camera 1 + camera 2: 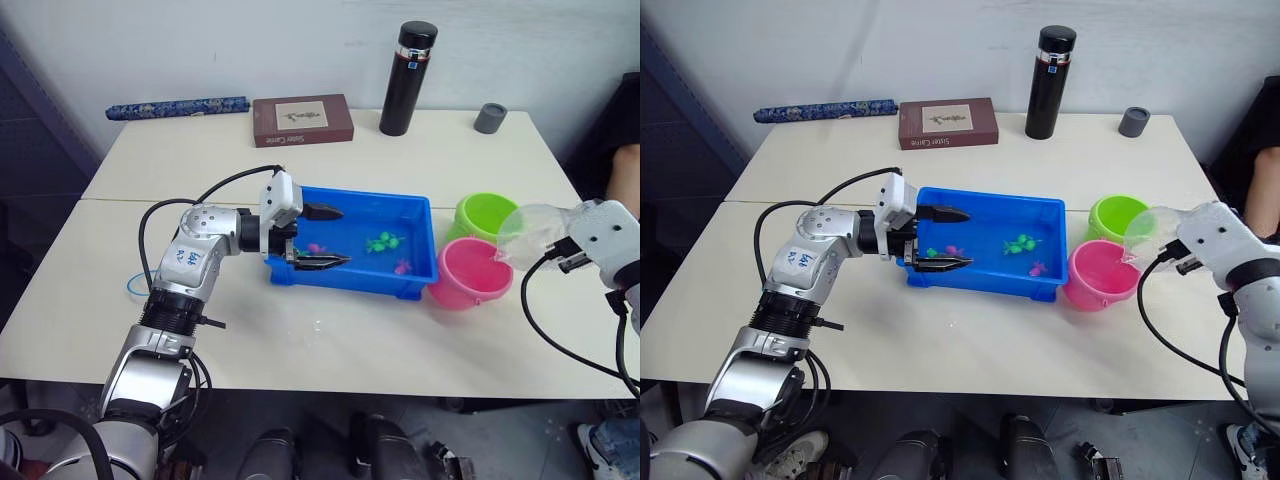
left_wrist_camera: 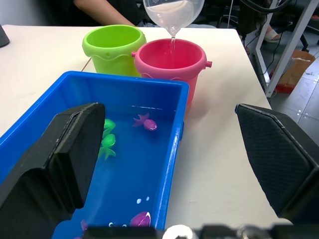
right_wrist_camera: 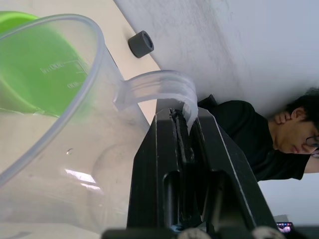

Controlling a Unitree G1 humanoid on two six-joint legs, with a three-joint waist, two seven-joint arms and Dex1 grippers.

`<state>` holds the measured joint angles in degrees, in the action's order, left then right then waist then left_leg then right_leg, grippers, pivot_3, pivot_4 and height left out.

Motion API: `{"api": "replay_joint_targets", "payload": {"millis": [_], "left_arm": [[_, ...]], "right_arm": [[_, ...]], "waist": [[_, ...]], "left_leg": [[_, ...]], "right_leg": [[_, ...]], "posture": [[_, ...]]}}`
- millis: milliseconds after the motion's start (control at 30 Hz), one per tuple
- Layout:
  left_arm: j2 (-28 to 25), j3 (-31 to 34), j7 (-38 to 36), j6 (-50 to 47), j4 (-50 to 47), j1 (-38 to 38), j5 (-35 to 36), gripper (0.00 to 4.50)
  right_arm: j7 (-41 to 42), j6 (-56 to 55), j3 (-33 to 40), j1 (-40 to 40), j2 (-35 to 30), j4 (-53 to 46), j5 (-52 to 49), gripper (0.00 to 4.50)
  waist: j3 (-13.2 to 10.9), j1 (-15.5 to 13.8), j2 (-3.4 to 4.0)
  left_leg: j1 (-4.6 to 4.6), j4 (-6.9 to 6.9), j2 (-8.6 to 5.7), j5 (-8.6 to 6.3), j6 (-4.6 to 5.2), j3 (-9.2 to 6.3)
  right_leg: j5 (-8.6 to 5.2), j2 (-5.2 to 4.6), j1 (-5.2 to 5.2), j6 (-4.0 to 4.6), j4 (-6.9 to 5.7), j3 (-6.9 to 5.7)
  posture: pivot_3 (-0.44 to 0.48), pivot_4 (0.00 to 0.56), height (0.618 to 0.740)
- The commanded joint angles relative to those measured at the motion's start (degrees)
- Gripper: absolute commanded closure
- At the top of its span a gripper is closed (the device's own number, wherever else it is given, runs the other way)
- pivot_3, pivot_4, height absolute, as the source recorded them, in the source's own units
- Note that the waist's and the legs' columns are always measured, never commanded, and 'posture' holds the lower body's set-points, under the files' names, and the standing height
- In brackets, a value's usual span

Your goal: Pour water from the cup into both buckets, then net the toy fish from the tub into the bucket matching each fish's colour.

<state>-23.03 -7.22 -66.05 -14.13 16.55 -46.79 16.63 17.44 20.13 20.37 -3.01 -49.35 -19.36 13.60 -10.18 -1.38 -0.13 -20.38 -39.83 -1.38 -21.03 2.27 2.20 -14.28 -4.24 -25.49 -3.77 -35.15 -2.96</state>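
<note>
My right gripper (image 3: 182,117) is shut on the handle of the clear cup (image 1: 535,232). The cup is tipped over the pink bucket (image 1: 470,272), and a thin stream of water falls into it (image 2: 169,57). The lime green bucket (image 1: 487,215) stands just behind the pink one. My left gripper (image 1: 325,237) hangs open over the left end of the blue tub (image 1: 350,275). In the tub's water lie green fish (image 1: 382,241) and pink fish (image 1: 403,266). A bit of the net's light blue rim (image 1: 132,286) peeks out beside my left forearm.
At the back of the table stand a black flask (image 1: 407,78), a grey cap (image 1: 490,117), a brown book (image 1: 302,120) and a blue patterned roll (image 1: 178,108). A person in black (image 1: 625,165) sits at the right edge.
</note>
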Motion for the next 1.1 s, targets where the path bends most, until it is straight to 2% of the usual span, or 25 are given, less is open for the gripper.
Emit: {"api": "replay_joint_targets", "payload": {"millis": [33, 667, 1100], "left_arm": [[0.0, 0.8, 0.1, 0.7, -1.6, -0.3, 0.6, 0.00], [-0.5, 1.0, 0.8, 0.6, -3.0, 0.8, 0.7, 0.00], [-0.4, 3.4, 2.0, -2.1, -0.5, -1.3, 2.3, 0.00]], "right_arm": [[-1.2, -2.3, 0.9, -1.1, -1.4, -0.2, 2.7, 4.47], [-0.2, -6.2, -0.4, -4.6, -0.4, 3.4, 6.5, 4.47], [-0.3, 10.5, 5.5, -12.5, 7.9, 3.1, -4.7, 4.47]], "waist": [[0.0, 0.0, 0.00], [0.0, 0.0, 0.00], [0.0, 0.0, 0.00]], "left_leg": [[0.00, -0.01, 0.00, 0.00, 0.00, 0.00], [-0.02, -0.11, 0.00, 0.00, 0.00, 0.01], [-0.02, -0.14, 0.01, 0.00, 0.00, -0.01]], "right_leg": [[0.00, 0.00, 0.00, -0.01, -0.01, 0.00], [0.00, 0.02, 0.00, -0.01, -0.11, 0.00], [0.00, 0.01, 0.00, -0.01, -0.17, 0.00]], "posture": [[0.000, 0.150, 0.740], [0.000, 0.150, 0.740], [0.000, 0.150, 0.740]]}}
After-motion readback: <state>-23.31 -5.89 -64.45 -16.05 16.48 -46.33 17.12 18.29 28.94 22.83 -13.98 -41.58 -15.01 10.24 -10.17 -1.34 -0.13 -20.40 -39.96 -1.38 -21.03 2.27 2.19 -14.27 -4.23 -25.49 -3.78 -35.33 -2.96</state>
